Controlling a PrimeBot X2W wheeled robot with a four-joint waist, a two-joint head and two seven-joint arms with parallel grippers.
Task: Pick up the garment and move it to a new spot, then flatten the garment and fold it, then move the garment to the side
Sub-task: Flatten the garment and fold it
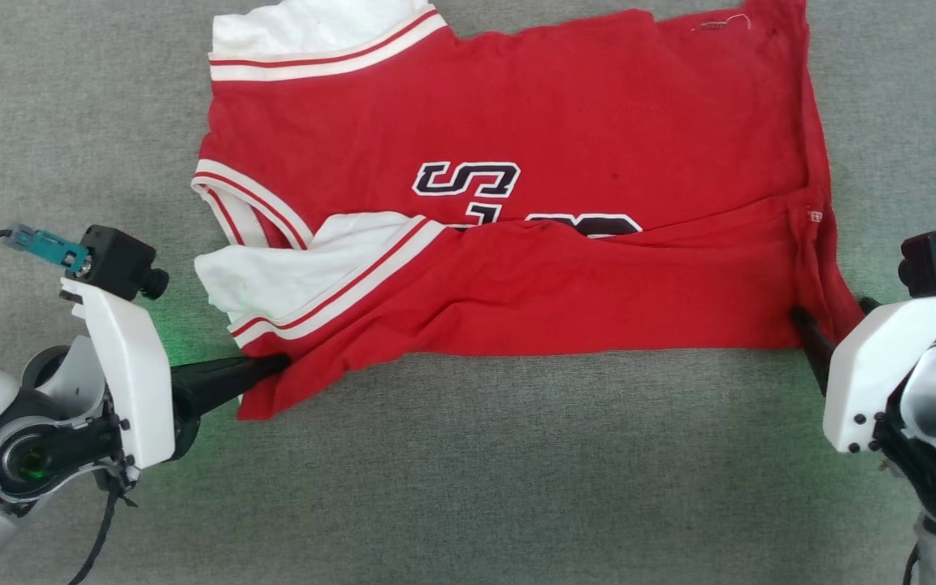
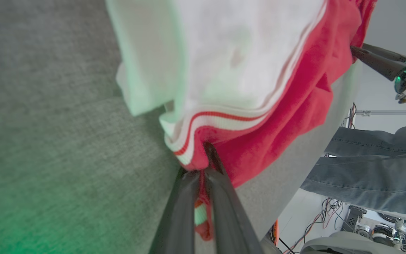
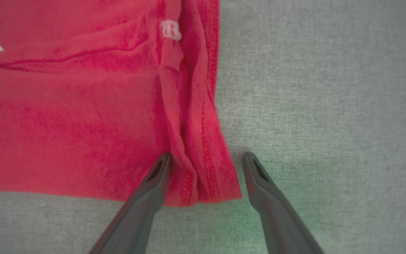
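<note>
The garment, a red T-shirt with white sleeves and black-and-white lettering, lies spread on the grey surface. Its near long edge is folded up over part of the lettering. My left gripper reaches in from the lower left and is shut on the near left corner by the striped sleeve trim. In the left wrist view the red cloth is pinched between the closed fingers. My right gripper stands open, with its fingers either side of the garment's near right hem corner. In the head view the right gripper sits at that corner.
Grey fabric surface stretches in front of the garment and to both sides. The left wrist view shows a person's jeans-clad leg past the surface's edge, with cables and equipment on the floor.
</note>
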